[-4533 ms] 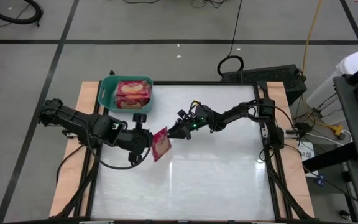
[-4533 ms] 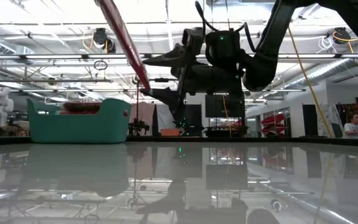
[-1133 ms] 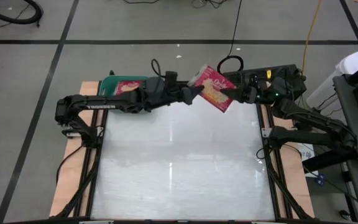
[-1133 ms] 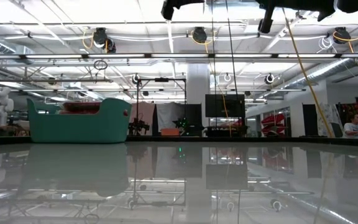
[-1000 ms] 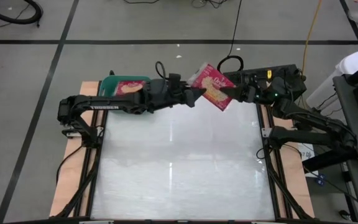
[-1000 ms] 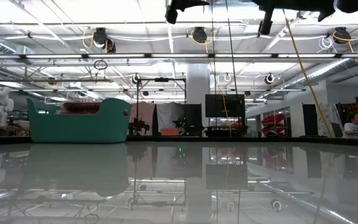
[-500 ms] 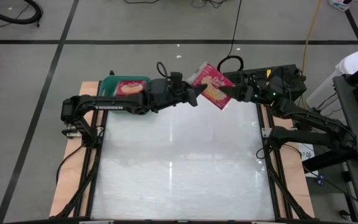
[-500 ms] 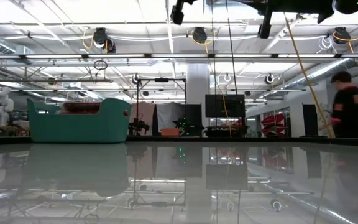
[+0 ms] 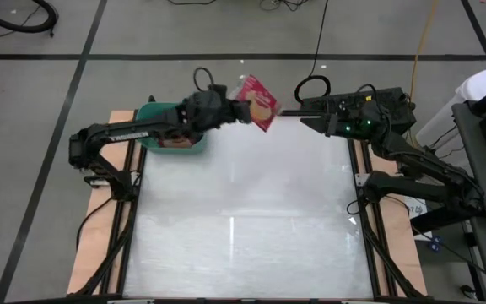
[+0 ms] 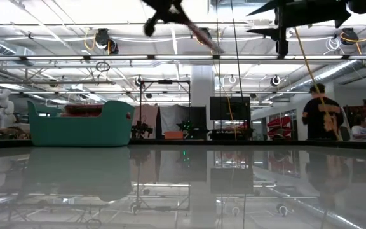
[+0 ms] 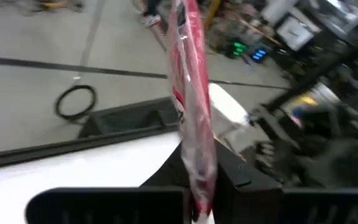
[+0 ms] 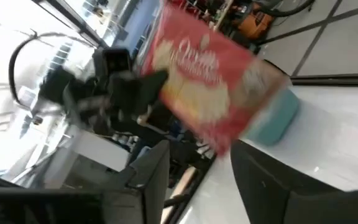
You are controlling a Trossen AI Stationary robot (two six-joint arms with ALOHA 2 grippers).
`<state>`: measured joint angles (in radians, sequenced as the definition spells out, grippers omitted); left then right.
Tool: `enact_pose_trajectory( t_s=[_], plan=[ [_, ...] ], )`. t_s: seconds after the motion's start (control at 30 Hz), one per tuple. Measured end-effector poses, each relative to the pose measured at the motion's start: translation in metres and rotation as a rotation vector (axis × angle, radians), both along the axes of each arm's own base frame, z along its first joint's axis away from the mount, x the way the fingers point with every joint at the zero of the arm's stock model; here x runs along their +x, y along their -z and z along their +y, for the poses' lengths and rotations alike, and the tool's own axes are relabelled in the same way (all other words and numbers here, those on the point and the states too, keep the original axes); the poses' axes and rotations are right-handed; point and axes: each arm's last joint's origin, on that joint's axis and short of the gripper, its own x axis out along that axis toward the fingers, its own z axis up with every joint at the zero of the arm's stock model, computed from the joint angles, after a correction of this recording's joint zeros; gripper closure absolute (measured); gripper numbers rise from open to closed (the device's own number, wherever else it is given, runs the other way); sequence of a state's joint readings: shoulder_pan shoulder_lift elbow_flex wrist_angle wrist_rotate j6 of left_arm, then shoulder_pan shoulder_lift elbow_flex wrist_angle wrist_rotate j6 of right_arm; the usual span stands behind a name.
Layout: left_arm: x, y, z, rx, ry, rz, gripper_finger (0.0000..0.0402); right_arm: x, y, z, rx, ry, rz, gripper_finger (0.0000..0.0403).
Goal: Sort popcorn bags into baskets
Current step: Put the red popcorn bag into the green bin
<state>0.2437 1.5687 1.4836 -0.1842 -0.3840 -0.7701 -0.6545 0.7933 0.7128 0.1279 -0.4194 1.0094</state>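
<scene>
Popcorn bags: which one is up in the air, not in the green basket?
The popcorn bag pinched by the left gripper, held just right of the basket. The other bag lies inside it, under the arm.

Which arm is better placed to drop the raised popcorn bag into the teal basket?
The left. Its claw is shut on the popcorn bag right beside the teal basket; the right claw has let go.

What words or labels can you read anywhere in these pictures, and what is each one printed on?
White script on the flat red popcorn packet held by the left pincer: blurred, seems to begin with "O", not readable.
Packets in the teal-green plastic basket: print too small to read.
Screens and signs in the room behind: too small to read.
No other text shows.
</scene>
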Motion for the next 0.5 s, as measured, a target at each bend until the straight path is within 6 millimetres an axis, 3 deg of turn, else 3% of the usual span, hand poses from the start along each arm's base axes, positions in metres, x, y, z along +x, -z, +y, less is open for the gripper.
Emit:
enact_pose_trajectory(
  t_s=[0.13, 0.27, 0.5],
  plan=[
    [-0.029, 0.009, 0.014, -0.053, -0.107, 0.015, 0.0370, -0.003, 0.001, -0.006, -0.001, 0.044, 0.010, 0.0228],
    [-0.058, 0.028, 0.021, -0.077, -0.206, -0.110, 0.0373, -0.007, 0.000, -0.012, -0.002, 0.098, 0.004, 0.0228],
    [-0.101, 0.065, 0.006, -0.062, -0.397, -0.387, 0.0381, -0.013, 0.000, -0.019, 0.026, 0.176, -0.007, 0.0227]
  ],
)
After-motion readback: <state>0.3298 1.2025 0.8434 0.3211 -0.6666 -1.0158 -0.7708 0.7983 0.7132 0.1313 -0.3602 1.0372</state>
